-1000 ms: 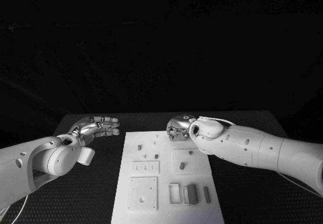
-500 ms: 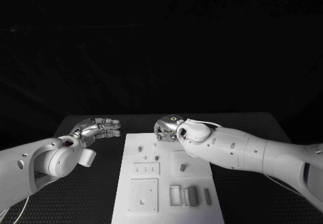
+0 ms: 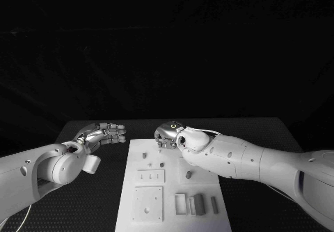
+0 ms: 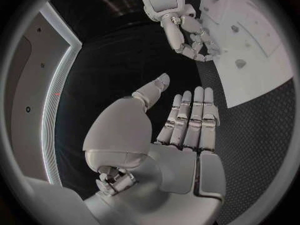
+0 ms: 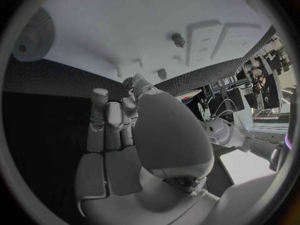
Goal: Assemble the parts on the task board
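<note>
The right hand (image 3: 167, 136) hangs over the far end of the white board (image 3: 132, 203), near the far left corner, with its white arm (image 3: 243, 162) reaching in across the board's right side. Its fingers curl downward toward the board surface. The right wrist view shows the fingers (image 5: 106, 120) lying side by side and curled, tips close to the board's far edge, with nothing visible between them; whether they touch the board cannot be told. The left wrist view also catches this hand (image 4: 190, 37), fingers bent and pointing down at the board's edge.

The left hand (image 3: 103, 133) hovers over the black table (image 3: 104, 188), just beside the board's far left corner and apart from it. Its fingers (image 4: 187, 117) are stretched out together, the thumb held a little off to one side, and it holds nothing. Its white arm (image 3: 42, 169) comes in low across the table.

The board lies lengthwise in the middle of the table. On it sit raised white square plates (image 3: 148, 200) with holes and slots. Small grey pieces rest on the board: a short peg (image 3: 145, 155) near the far end, an oval piece (image 3: 188, 173) partly beside the right arm, and several upright bars (image 3: 198, 204) close together near the nearer right corner.
</note>
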Controlling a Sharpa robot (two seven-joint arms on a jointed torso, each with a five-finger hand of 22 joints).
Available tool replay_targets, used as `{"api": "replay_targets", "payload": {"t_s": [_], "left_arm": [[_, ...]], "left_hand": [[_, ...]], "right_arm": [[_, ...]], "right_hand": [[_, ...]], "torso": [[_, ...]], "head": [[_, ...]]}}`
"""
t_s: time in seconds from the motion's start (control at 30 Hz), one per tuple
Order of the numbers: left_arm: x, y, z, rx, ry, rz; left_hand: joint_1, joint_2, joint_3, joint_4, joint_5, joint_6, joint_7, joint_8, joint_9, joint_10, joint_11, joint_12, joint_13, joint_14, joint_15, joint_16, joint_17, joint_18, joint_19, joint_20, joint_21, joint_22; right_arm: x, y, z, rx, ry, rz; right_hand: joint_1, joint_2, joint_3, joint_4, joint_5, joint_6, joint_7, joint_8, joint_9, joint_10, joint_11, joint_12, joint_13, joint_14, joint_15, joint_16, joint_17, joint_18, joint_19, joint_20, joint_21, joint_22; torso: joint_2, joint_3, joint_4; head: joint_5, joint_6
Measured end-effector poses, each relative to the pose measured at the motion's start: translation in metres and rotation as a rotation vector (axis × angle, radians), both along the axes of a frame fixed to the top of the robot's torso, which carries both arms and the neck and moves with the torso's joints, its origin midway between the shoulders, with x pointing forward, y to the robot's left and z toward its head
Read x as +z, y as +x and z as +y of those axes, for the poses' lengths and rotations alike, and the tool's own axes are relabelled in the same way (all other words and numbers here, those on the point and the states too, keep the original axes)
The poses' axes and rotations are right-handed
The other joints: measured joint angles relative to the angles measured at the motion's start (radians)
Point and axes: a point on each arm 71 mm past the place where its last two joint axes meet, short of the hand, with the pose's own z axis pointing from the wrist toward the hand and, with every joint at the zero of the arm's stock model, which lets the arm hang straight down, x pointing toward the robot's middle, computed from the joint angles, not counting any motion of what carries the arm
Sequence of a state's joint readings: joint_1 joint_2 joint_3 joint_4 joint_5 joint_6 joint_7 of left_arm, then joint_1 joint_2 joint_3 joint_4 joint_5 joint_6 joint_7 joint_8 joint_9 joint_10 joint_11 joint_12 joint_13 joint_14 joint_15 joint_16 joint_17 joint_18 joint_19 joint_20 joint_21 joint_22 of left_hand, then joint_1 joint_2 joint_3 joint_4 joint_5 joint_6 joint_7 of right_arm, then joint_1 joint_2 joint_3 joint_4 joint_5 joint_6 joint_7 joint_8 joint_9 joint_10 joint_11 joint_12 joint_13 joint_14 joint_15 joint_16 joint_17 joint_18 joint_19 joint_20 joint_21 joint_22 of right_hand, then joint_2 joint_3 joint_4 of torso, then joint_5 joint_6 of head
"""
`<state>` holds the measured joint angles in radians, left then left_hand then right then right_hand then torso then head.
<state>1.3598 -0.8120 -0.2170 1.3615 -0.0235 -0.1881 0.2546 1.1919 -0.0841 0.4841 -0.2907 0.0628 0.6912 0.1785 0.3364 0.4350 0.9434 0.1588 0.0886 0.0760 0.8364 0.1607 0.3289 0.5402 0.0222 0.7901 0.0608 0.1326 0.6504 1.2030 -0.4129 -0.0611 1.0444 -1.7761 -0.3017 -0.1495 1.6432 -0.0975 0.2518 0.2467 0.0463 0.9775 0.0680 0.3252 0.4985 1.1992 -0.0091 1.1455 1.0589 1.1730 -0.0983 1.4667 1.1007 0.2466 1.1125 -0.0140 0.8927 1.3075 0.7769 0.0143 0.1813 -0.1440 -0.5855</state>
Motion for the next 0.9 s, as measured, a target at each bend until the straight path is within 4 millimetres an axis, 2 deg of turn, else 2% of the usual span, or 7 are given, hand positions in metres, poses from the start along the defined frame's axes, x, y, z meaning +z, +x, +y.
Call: {"api": "replay_targets", "payload": {"t_s": [0.63, 0.9], "left_arm": [[0.0001, 0.0003, -0.0003, -0.001, 0.000, 0.000], [0.0001, 0.0005, -0.0008, -0.002, 0.000, -0.001]], "left_hand": [[0.000, 0.000, 0.000, 0.000, 0.000, 0.000, 0.000, 0.000, 0.000, 0.000, 0.000, 0.000, -0.001, 0.000, 0.000, 0.000, 0.000, 0.000, 0.000, 0.000, -0.004, 0.000], [-0.004, 0.004, 0.000, 0.000, 0.000, 0.000, 0.000, -0.004, -0.001, 0.000, 0.000, 0.000, -0.001, 0.000, 0.000, -0.004, 0.000, 0.000, 0.000, 0.000, -0.004, 0.000]], "right_arm": [[-0.0057, 0.0050, -0.0036, -0.020, -0.015, -0.009], [-0.0057, 0.0056, -0.0024, -0.020, -0.015, -0.012]], "right_hand": [[0.000, 0.000, 0.012, -0.013, -0.001, 0.003, 0.003, 0.000, -0.002, 0.000, 0.000, 0.000, 0.000, 0.003, -0.001, 0.003, -0.004, 0.000, 0.000, 0.000, 0.000, 0.000], [-0.009, 0.008, 0.038, -0.040, -0.001, 0.005, 0.001, -0.008, -0.002, 0.004, -0.004, 0.000, 0.000, 0.004, -0.001, 0.008, -0.011, 0.000, 0.000, 0.000, 0.000, 0.000]], "torso": [[0.002, 0.0013, -0.0021], [0.001, 0.0013, -0.0032]], "head": [[0.007, -0.001], [0.008, -0.004]]}}
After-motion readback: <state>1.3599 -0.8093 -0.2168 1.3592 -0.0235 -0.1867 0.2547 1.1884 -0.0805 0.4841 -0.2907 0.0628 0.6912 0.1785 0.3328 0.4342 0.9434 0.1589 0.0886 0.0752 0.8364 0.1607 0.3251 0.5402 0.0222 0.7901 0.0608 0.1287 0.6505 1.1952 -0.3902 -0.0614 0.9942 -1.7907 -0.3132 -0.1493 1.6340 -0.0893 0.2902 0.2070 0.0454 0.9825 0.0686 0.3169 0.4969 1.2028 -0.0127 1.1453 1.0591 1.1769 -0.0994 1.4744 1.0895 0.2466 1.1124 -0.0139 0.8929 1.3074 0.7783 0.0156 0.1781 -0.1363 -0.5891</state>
